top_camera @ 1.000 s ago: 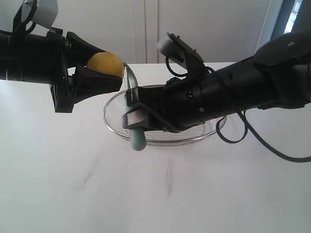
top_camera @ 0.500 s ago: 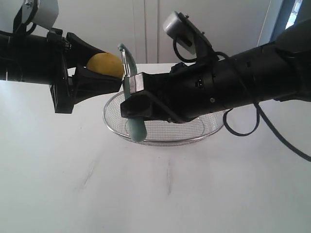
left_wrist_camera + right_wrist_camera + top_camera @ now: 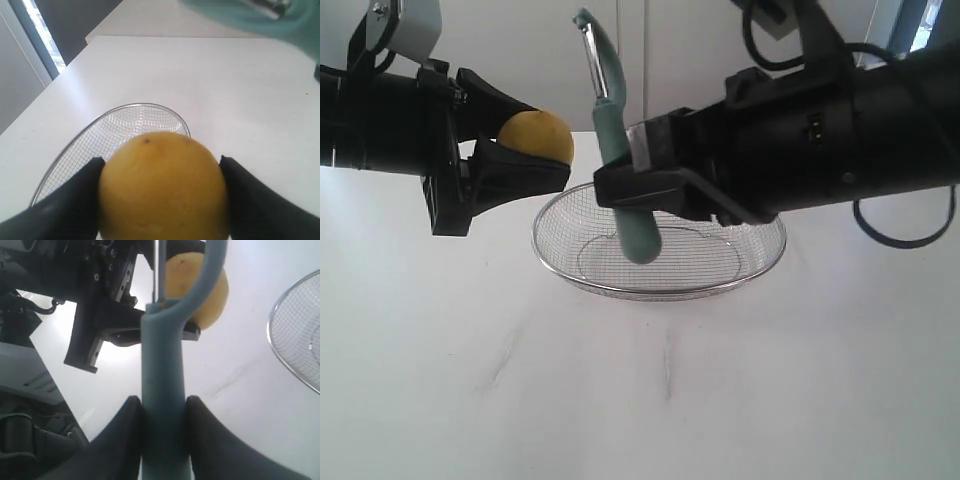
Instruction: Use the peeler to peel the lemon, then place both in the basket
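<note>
Yellow lemon (image 3: 538,133), pinched in left gripper (image 3: 552,140); teal peeler (image 3: 608,125), upright, clamped by right gripper (image 3: 630,188). Advice: lay blade (image 3: 592,50) flat against lemon, stroke lightly over basket (image 3: 660,292).

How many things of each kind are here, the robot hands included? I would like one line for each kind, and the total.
lemon: 1
peeler: 1
basket: 1
robot hands: 2 (left hand, right hand)
total: 5

A white table (image 3: 650,400) stands before a pale panelled wall (image 3: 740,60), with a bright window (image 3: 926,28) beside it.
</note>
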Tool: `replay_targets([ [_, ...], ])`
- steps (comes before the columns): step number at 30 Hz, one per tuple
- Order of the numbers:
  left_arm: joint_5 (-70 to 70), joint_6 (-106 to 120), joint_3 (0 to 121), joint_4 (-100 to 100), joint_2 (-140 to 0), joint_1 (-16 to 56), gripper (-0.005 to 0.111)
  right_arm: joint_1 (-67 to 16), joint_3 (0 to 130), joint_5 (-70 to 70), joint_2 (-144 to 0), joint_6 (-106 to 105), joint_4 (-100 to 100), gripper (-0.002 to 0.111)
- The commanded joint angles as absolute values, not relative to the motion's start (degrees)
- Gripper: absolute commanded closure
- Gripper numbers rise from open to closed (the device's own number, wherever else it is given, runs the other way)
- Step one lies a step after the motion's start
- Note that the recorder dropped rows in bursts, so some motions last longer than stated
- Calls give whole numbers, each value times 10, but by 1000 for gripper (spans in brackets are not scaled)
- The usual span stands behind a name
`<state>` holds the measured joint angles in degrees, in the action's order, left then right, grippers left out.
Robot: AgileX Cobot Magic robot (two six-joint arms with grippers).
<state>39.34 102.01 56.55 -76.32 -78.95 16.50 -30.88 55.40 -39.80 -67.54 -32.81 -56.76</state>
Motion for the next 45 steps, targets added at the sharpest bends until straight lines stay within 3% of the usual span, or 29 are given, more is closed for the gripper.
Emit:
replay_targets([
  [1,401,1022,567,-774,-784,167,107,-308,559,-400,-621,-256,-459,108],
  [14,403,1011,567,-771,-784,167,107,-308,559,-410,-583,-86,-255,108],
  [33,405,1011,567,-771,-784,167,107,-243,559,-423,-677,-104,-238,108],
  [38,405,1011,567,-771,-784,167,107,-228,559,-421,-737,-151,-287,108],
  [45,403,1011,567,-770,-784,167,107,-239,558,-440,-864,-380,-610,108],
])
